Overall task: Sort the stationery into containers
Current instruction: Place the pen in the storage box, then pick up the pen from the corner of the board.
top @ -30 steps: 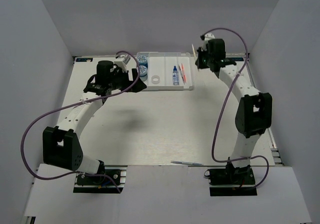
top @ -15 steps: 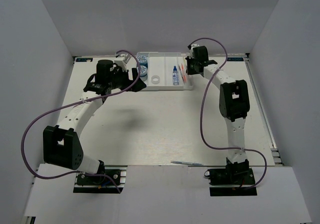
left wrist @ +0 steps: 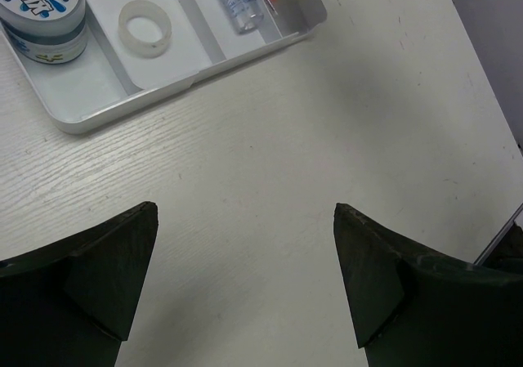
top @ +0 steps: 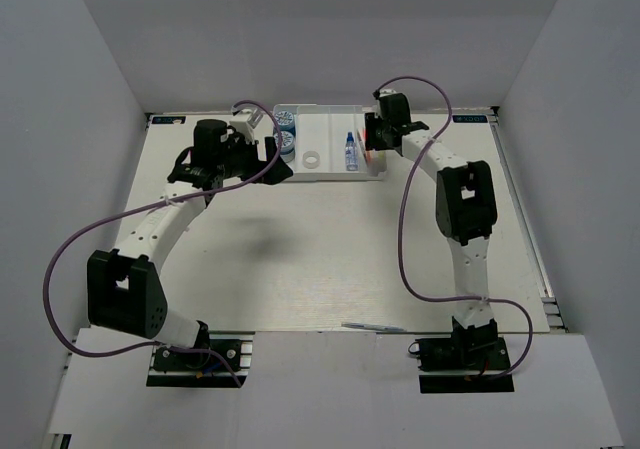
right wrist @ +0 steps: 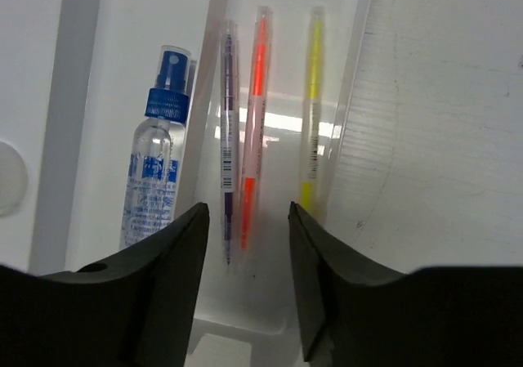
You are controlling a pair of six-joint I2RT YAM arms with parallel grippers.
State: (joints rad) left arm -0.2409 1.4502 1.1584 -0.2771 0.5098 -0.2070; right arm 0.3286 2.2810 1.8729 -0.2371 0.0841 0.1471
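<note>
The tray (top: 330,131) sits at the far edge, nearly full by my read. My left gripper (left wrist: 243,248) hangs beside it, fingers wide apart and empty. The right gripper (right wrist: 245,220) hovers over the pen slot, also parted, holding nothing. Inside lie two round tubs (top: 285,119), the bottle (right wrist: 151,179), the ring (left wrist: 145,29) and three pens (right wrist: 252,138). One thin pen-like stick (top: 372,326) lies at the table's near edge — I judge that the only item left.
</note>
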